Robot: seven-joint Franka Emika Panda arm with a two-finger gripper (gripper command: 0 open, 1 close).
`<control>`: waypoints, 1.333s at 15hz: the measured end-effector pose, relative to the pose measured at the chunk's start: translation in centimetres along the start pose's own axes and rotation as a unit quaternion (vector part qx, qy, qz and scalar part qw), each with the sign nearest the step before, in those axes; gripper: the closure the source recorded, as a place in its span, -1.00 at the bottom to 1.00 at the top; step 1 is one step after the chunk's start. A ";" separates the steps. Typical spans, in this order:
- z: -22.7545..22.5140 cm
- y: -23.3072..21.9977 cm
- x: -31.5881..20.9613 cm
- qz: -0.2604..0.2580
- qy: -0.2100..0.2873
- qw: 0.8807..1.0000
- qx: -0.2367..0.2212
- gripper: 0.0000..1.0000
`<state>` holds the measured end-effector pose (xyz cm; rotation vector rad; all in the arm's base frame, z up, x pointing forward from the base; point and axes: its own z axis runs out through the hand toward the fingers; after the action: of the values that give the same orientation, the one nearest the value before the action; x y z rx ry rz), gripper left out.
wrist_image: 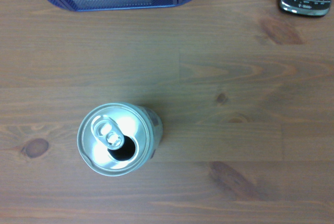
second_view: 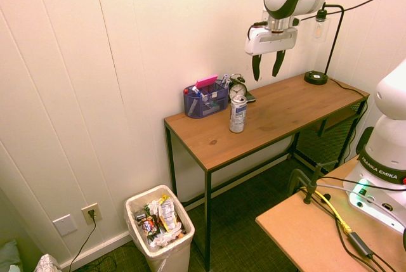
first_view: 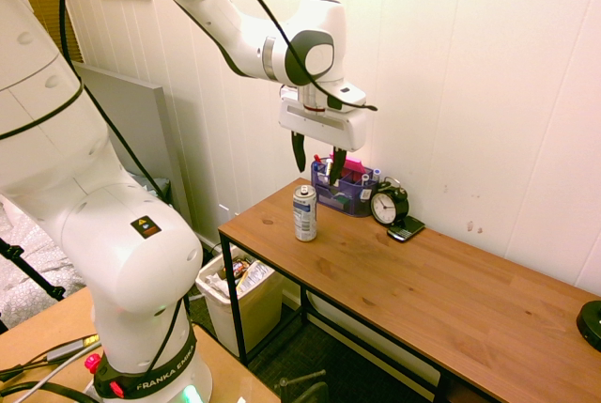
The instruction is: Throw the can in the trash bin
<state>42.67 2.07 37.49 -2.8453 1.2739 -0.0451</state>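
Silver can [second_view: 238, 115] stands upright on the wooden counter [first_view: 394, 267]. Above it, the end effector [second_view: 268, 74] hangs empty, fingers spread. Approach seems the current step; next: align, descend, grip.

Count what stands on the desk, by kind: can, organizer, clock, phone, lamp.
Can: 1
Organizer: 1
Clock: 1
Phone: 1
Lamp: 1
Total: 5
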 end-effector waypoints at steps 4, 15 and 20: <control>0.6 -1.6 -1.5 -0.017 0.001 1.000 0.002 -1.00; 9.7 -10.0 -4.3 0.005 -0.012 0.997 -0.071 -1.00; 10.8 -11.2 -2.3 0.020 -0.007 0.997 -0.079 1.00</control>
<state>49.87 11.31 27.00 -2.9423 1.3912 0.0785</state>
